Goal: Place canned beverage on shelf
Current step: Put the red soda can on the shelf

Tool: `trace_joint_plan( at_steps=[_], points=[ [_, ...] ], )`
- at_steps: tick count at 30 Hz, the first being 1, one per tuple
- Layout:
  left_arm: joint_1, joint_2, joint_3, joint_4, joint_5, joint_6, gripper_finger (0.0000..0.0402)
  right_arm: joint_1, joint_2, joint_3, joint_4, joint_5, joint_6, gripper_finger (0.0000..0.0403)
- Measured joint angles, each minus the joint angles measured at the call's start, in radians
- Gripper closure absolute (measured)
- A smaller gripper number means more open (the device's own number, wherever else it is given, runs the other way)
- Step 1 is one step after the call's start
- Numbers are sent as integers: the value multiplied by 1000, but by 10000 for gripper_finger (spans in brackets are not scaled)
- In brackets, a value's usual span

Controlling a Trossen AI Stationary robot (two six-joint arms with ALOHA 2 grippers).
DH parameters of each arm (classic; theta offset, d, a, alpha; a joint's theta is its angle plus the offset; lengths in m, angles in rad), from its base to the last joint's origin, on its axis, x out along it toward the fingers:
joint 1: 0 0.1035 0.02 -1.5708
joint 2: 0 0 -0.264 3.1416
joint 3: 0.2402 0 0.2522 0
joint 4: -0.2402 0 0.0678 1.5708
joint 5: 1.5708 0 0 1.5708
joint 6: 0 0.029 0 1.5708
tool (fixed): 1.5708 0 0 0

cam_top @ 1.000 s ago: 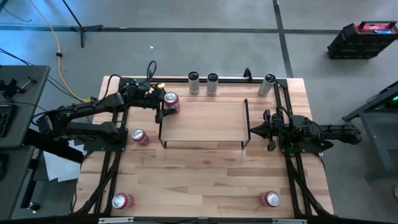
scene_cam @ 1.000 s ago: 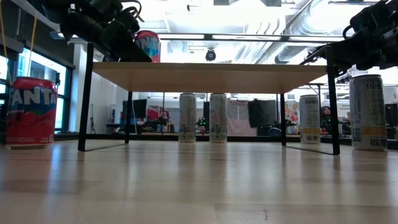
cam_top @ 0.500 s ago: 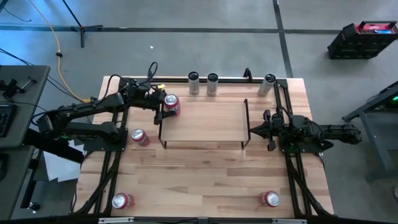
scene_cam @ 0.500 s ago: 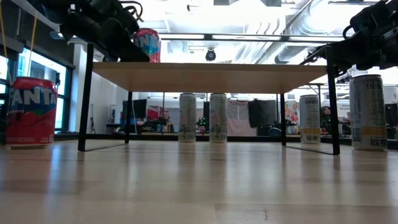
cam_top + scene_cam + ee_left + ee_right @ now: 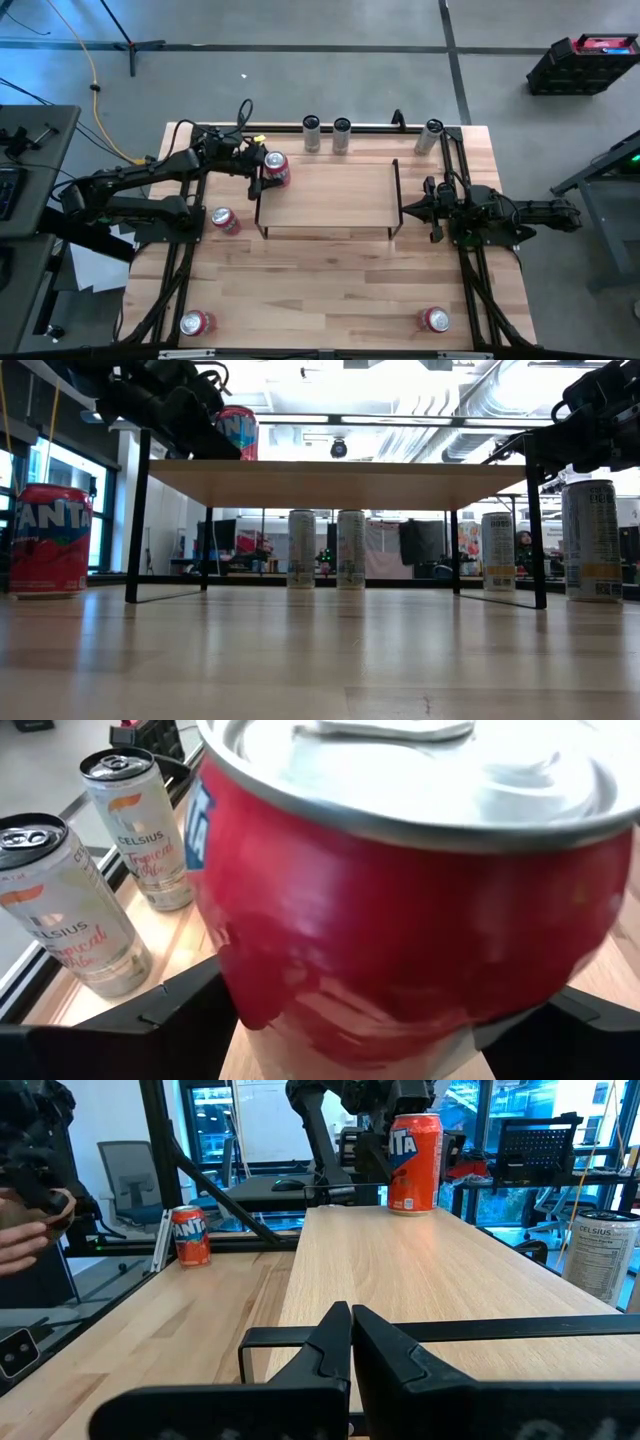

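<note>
A red Fanta can [image 5: 276, 167] stands upright on the far left corner of the shelf [image 5: 330, 195], a light-wood board on a black wire frame. The right wrist view shows this can [image 5: 414, 1150] with its base on the board. It fills the left wrist view [image 5: 400, 900]. My left gripper [image 5: 264, 174] reaches in from the table's left and is closed around the can. My right gripper [image 5: 408, 210] is shut and empty, hanging still just off the shelf's right end rail [image 5: 350, 1342]. My left gripper holds the red can by its side wall [image 5: 235, 990], one finger [image 5: 170, 1020] on each side of the body. The fingers come from the table's left, slanting slightly down. The can is upright with its base on the shelf board.
Three slim white cans [image 5: 311, 133] [image 5: 342, 133] [image 5: 430, 135] stand along the table's far edge. Other red cans [image 5: 223, 220] stand on the tabletop left of the shelf and near the front corners [image 5: 196, 322] [image 5: 435, 320]. A person's hand [image 5: 25, 1230] shows beyond the table.
</note>
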State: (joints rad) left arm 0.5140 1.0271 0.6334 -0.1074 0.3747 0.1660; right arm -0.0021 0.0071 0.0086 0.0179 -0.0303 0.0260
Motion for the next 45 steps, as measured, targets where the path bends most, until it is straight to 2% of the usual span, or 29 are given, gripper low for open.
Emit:
trace_joint_plan(
  at_steps=[10,22,28,36,45],
  points=[
    [0,0,0,-2,1,-27,63,0,0,0,0,0,0,402],
    [-18,0,0,-13,-1,-25,4,0,0,0,0,0,0,402],
    [-27,-2,1,-52,-73,-4,2,0,0,0,0,0,0,402],
    [-34,-6,1,-57,-65,9,2,0,0,0,0,0,0,402],
    [-37,-75,1,-57,-71,19,2,0,0,0,0,0,0,402]
  ],
)
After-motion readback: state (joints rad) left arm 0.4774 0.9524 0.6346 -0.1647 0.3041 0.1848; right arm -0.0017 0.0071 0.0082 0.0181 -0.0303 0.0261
